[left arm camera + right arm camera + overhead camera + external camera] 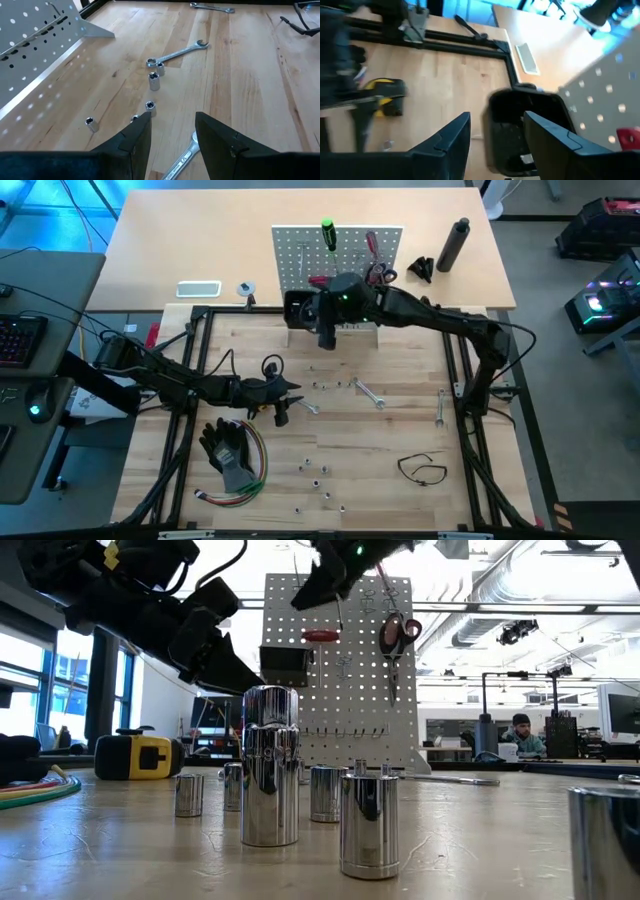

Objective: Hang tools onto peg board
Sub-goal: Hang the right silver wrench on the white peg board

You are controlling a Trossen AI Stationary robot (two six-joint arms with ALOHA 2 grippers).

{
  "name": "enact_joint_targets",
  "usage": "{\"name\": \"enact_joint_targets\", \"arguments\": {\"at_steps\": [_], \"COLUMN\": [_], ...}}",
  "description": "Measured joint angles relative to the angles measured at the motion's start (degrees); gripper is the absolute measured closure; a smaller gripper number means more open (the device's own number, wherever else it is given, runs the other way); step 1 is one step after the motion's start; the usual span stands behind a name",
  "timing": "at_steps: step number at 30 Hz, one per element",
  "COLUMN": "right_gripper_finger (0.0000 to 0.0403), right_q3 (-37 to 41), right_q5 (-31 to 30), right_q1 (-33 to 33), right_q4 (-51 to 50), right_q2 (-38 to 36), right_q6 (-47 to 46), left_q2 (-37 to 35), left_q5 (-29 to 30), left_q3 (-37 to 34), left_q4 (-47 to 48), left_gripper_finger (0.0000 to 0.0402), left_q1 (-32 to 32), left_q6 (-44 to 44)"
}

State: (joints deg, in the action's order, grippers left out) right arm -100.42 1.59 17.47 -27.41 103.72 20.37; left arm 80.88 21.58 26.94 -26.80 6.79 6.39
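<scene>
The white peg board [338,260] stands upright at the table's far side. On it hang a green-handled screwdriver [328,235], a red-handled screwdriver [370,245], red-handled scissors [398,635] and another red-handled tool [320,636]. A black bin [520,130] sits on its front. My right gripper [495,135] hovers open just in front of the bin, holding nothing. My left gripper [172,130] is open low over the table's left middle, above the end of a silver wrench [182,160]. More wrenches [370,392], a yellow tape measure [385,95] and black-framed glasses lie on the table.
Black gloves [228,448] and a bundle of coloured wires [250,475] lie at the near left. Several small metal sockets [315,470] are scattered over the middle and near side. A black bottle [455,242] and a phone [198,288] sit beyond the frame.
</scene>
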Motion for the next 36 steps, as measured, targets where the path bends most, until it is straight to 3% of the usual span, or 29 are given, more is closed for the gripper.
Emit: {"name": "enact_joint_targets", "arguments": {"at_steps": [9,19,31,36], "right_gripper_finger": [0.0224,0.0224,0.0224,0.0224], "right_q3": [0.0,0.0,0.0,2.7], "right_q5": [-3.6,-6.1,-6.1,-7.4], "right_q1": [-6.4,-11.2,-20.3,-26.6], "right_q4": [-12.3,-28.3,-53.0,-55.6], "right_q2": [-7.3,-13.1,-18.1,-18.3], "right_q6": [1.1,-4.1,-19.7,-27.6], "left_q2": [0.0,0.0,0.0,0.0], "left_q5": [0.0,0.0,-0.3,-0.4], "left_q3": [0.0,0.0,0.0,0.0], "left_q4": [-0.1,-0.1,-0.4,-2.0], "left_gripper_finger": [0.0254,0.0254,0.0254,0.0254], "left_q1": [0.0,0.0,0.0,0.0], "left_q6": [0.5,1.5,1.5,0.8]}}
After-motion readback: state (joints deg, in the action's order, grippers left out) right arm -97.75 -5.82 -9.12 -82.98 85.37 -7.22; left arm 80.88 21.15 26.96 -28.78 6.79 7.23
